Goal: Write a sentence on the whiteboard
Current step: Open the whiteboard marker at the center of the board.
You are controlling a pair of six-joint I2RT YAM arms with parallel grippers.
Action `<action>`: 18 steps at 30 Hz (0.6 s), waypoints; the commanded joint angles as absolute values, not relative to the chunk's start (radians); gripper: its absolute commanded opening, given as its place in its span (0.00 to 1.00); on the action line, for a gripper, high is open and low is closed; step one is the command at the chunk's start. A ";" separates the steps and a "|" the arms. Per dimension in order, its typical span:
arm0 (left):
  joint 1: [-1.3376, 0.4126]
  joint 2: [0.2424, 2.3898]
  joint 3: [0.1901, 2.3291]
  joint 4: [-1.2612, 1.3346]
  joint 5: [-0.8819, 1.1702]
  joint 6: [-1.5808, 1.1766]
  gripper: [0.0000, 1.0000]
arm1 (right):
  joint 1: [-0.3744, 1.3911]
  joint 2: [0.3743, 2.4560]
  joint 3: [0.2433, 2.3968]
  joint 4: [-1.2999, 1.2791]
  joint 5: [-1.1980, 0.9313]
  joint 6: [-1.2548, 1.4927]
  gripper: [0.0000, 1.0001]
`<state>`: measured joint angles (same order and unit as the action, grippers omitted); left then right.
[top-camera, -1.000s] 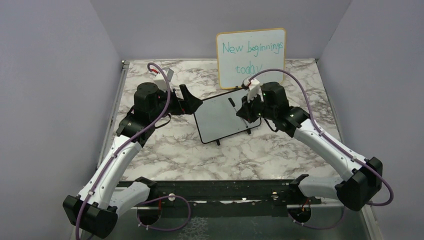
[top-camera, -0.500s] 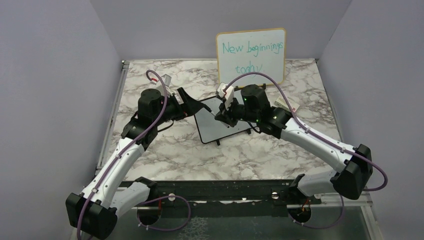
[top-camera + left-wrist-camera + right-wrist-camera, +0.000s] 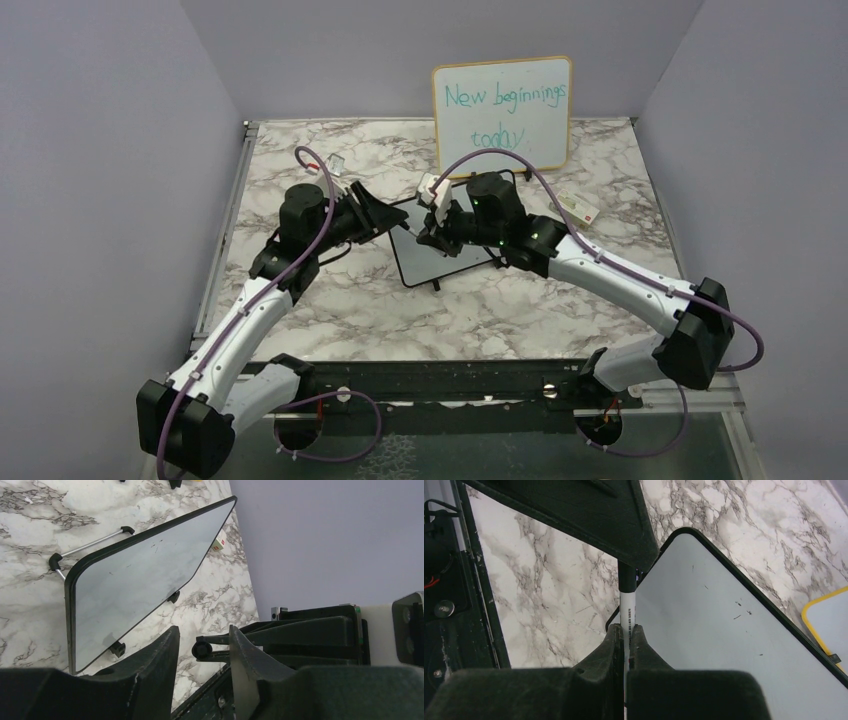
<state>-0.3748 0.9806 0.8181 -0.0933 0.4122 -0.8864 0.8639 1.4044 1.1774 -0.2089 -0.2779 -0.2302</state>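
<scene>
Since the whiteboard point(image 3: 430, 262) sits tilted and blank in the middle of the marble table point(image 3: 330, 300), face up on its small black feet, nothing can go on it while the pen is capped, which seems to be why both arms meet over its far left corner. The marker point(image 3: 627, 611) is pinched tight between the jaws of the right gripper point(image 3: 626, 630), its white barrel running along the fingers and its black cap point(image 3: 626, 580) pointing out toward the other arm. The left gripper point(image 3: 202, 635) has its jaws apart on either side of that cap, with a gap showing, so no hold on it is evident; I judge it is placed to take the cap and pull it off. Close behind, a wood-framed board point(image 3: 503, 115) with teal writing leans on the back wall, likely the text to copy. A small white object with a red mark point(image 3: 578, 208) lies to the right. Both wrists crowd the whiteboard's left end, covering part of the writing surface.
</scene>
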 commanded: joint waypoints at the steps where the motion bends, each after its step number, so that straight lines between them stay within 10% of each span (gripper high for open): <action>1: -0.370 0.987 0.805 -0.028 0.457 -0.915 0.39 | 0.879 1.422 1.223 -0.168 -0.288 -0.251 0.01; 11: -0.371 0.979 0.782 -0.012 0.447 -0.935 0.01 | 0.882 1.420 1.217 -0.130 -0.289 -0.238 0.01; 18: -0.371 0.906 0.707 0.061 0.366 -1.022 0.00 | 0.882 1.375 1.139 0.051 -0.238 -0.095 0.22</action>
<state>-0.3725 0.9607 0.7635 -0.0113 0.4088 -0.9485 0.8726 1.4136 1.1690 -0.1326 -0.2749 -0.1936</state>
